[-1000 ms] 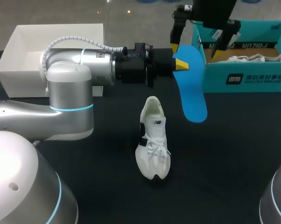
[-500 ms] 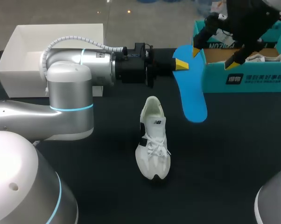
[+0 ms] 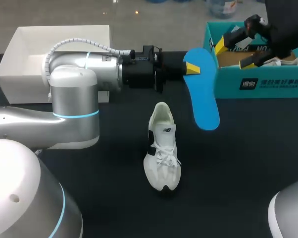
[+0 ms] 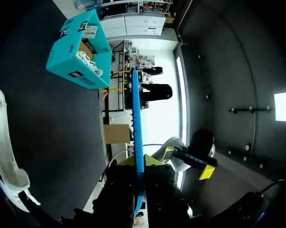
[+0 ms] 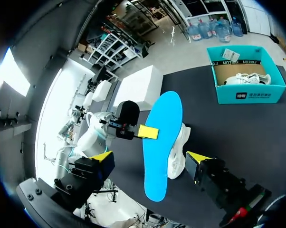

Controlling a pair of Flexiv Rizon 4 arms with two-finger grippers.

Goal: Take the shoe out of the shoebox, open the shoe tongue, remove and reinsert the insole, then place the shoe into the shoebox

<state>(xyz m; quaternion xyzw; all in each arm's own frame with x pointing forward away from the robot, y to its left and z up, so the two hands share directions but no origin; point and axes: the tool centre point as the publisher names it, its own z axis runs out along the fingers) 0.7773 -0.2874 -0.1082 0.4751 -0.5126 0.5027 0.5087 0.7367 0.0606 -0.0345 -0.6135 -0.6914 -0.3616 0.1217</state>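
So the left end effector (image 3: 188,68) is clamped on the blue insole (image 3: 203,94), pinching it near one end. The rest of the insole sticks out past the fingertips, up off the table (image 3: 238,163). In the left wrist view you see the insole (image 4: 137,118) edge-on, a thin blue line running straight out from between the left end effector's (image 4: 139,173) fingers.

The white shoe (image 3: 162,148) lies on the table, below and a bit to the side of that end effector, outside the box, sole down with the laces up. From the left wrist it's (image 4: 3,142) off to one side, only partly in view.

The teal shoebox (image 3: 258,82) sits just past the insole's far edge, open top, with a second shoe (image 3: 282,62) lying inside. The white box (image 3: 55,54) is back behind the left arm.

The right end effector (image 3: 240,47) is spread wide and gripping nothing. It hangs up high over the table, and in the head view it lines up with the shoebox's open top. From its own wrist camera, the fingers of the right end effector (image 5: 149,159) frame the whole scene far ahead: the insole (image 5: 162,137), the left end effector (image 5: 147,132) gripping it, the shoe (image 5: 178,147) right beside the insole, and the shoebox (image 5: 250,90) further out. The left wrist view also catches the right end effector (image 4: 187,162), tips well apart.
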